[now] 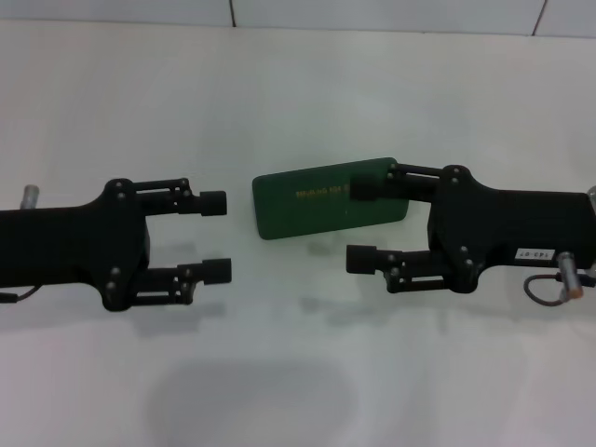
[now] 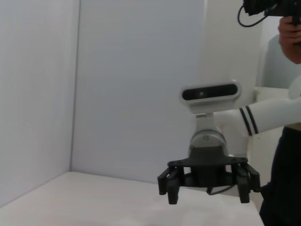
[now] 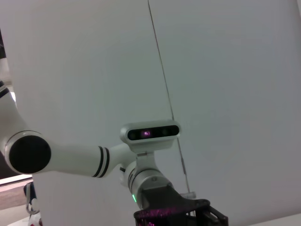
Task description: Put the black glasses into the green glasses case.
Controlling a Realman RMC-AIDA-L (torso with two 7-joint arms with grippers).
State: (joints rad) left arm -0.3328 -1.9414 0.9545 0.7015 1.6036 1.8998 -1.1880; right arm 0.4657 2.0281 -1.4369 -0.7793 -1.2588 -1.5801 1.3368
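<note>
The green glasses case (image 1: 312,207) lies shut on the white table (image 1: 298,93), just right of the middle, gold lettering on its lid facing up. The black glasses are out of view in every frame. My right gripper (image 1: 359,224) is open and empty. It hovers at the case's right end, with its far finger over the lid. It also shows in the left wrist view (image 2: 208,195), open. My left gripper (image 1: 217,237) is open and empty, left of the case and apart from it, facing the right gripper.
White walls (image 2: 136,84) close off the back and one side of the table. A person (image 2: 291,37) stands beyond the table's edge behind my right arm. The left arm's wrist and camera (image 3: 150,133) show in the right wrist view.
</note>
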